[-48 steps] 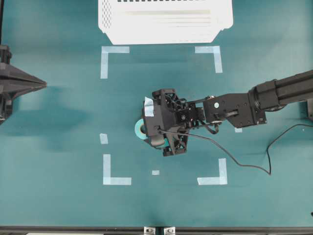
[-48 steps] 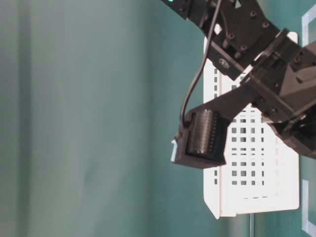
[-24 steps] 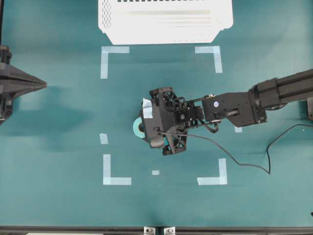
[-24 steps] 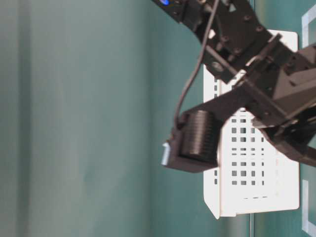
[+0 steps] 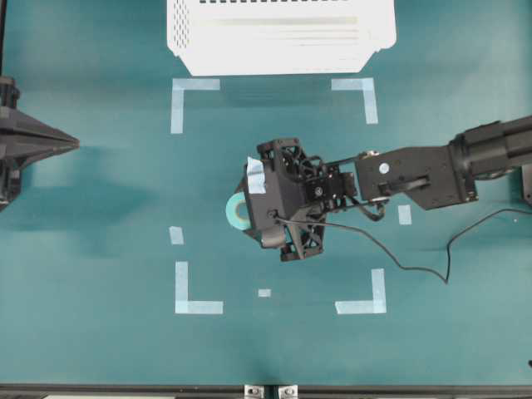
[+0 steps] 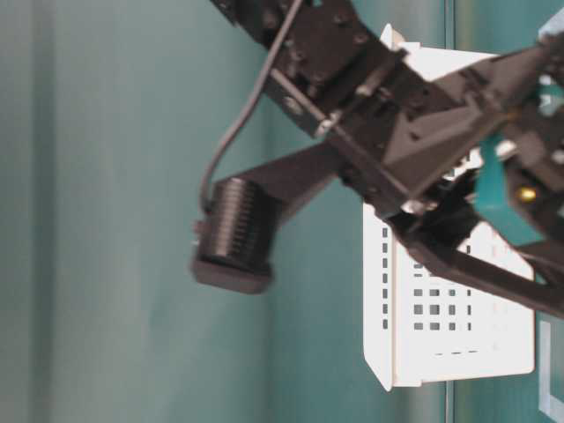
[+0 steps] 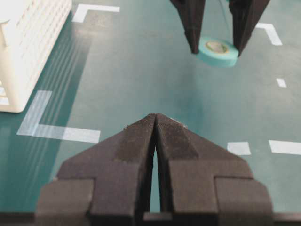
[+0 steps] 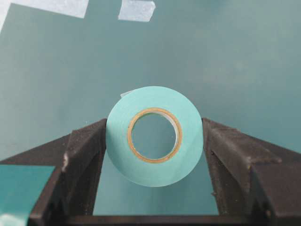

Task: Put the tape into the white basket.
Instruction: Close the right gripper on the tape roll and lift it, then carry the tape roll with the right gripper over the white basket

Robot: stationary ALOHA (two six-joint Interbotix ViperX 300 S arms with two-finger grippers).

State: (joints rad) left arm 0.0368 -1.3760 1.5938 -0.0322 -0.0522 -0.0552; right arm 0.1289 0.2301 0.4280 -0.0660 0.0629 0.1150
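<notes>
I had the right gripper (image 8: pixel 154 141) closed on the small round roll of teal-green tape (image 8: pixel 154 134), which it held just above the dark teal table (image 5: pixel 100 208) near the middle of the square marked out by pale-blue tape corner marks (image 5: pixel 195 291). Seen from the right wrist camera, the two black fingers (image 8: pixel 84 155) stood one on each side of the roll, right against its outer wall, so the jaws were spread about as wide as the roll itself. I judged that they held it in a sideways pinch, and the roll was lifted off the table.

The large white plastic basket with slotted walls (image 5: pixel 278 37) sat at the far edge of the table, well apart from the roll and outside the marked square. I judged that lifting was still under way and carrying was left to do.

I kept the left gripper (image 7: pixel 155 132) parked at the left side, its tips pressed together and holding nothing, so that it stayed clear of the working arm's path.
</notes>
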